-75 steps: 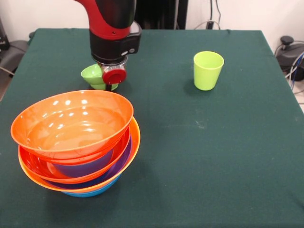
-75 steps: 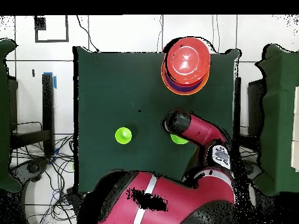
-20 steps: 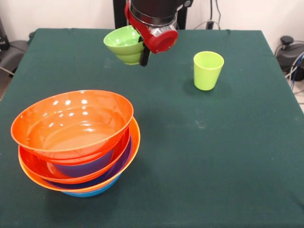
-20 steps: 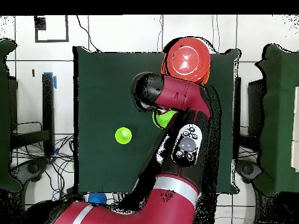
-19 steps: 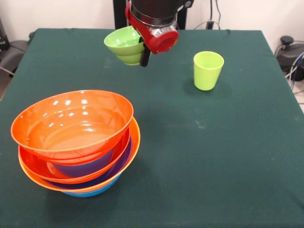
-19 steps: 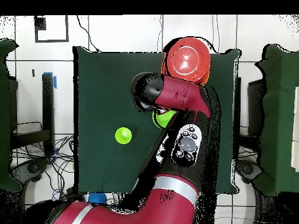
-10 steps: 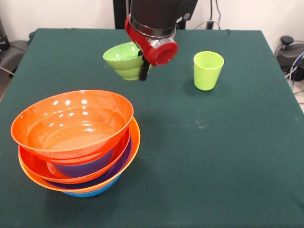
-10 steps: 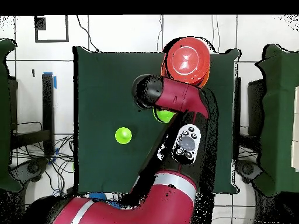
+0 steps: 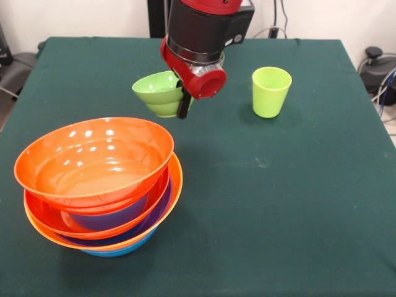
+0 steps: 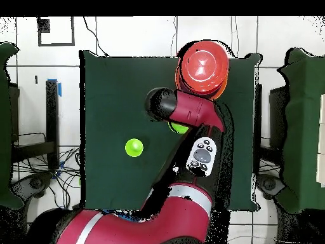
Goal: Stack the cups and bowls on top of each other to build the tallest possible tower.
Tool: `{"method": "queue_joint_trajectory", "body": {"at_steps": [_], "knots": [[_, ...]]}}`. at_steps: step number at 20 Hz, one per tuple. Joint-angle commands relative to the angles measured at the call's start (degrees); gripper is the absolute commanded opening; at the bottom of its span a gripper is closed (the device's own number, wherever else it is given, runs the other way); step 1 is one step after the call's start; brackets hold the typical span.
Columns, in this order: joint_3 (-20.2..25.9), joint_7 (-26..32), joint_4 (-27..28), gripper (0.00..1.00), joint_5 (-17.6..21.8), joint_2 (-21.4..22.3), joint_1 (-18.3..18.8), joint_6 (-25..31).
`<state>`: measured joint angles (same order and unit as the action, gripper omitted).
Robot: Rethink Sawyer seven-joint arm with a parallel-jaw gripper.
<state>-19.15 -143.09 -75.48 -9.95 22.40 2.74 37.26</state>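
Front view: small lime-green bowl [image 9: 159,91] rim pinched between jaws, aloft

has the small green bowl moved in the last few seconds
Yes. The pincer lifted the green bowl off the table and carried it toward the cup.

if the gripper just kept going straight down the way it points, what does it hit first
Probably the bare green table. The gripper, holding the small lime-green bowl, seems not yet over the tower, though depth is unclear.

No text, label, brand, number or sign can be read on anything in either the front or overhead view.
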Motion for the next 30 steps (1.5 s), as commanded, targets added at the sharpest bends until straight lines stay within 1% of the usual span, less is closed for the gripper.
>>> {"method": "queue_joint_trajectory", "body": {"at_steps": [1, 6, 10, 14, 15, 19, 22, 23, 24, 26, 30], "knots": [[4.7, -8.0, -3.9, 0.00, -1.2, -3.2, -0.7, -1.5], [6.9, -6.2, -5.0, 0.00, -3.0, -3.1, 0.8, 1.7], [7.4, -6.3, -6.0, 0.00, -4.2, -3.2, 0.9, 2.1], [8.4, -6.2, -7.3, 0.00, -5.4, -3.5, 1.0, -0.6], [8.3, -5.9, -7.2, 1.00, -5.8, -3.6, 0.9, -1.0], [8.8, -4.9, -6.8, 1.00, -5.8, -3.8, 1.1, -1.3], [8.7, -4.9, -6.4, 1.00, -6.1, -3.9, 1.3, 0.4], [8.0, -5.6, -6.7, 1.00, -6.2, -3.4, 0.9, 1.1], [7.2, -5.8, -6.7, 1.00, -5.9, -3.0, 0.7, 0.5], [6.0, -5.7, -6.9, 1.00, -5.5, -1.4, 0.5, 1.8], [3.0, -6.3, -6.9, 1.00, -4.6, 2.8, -1.2, 6.4]]}}
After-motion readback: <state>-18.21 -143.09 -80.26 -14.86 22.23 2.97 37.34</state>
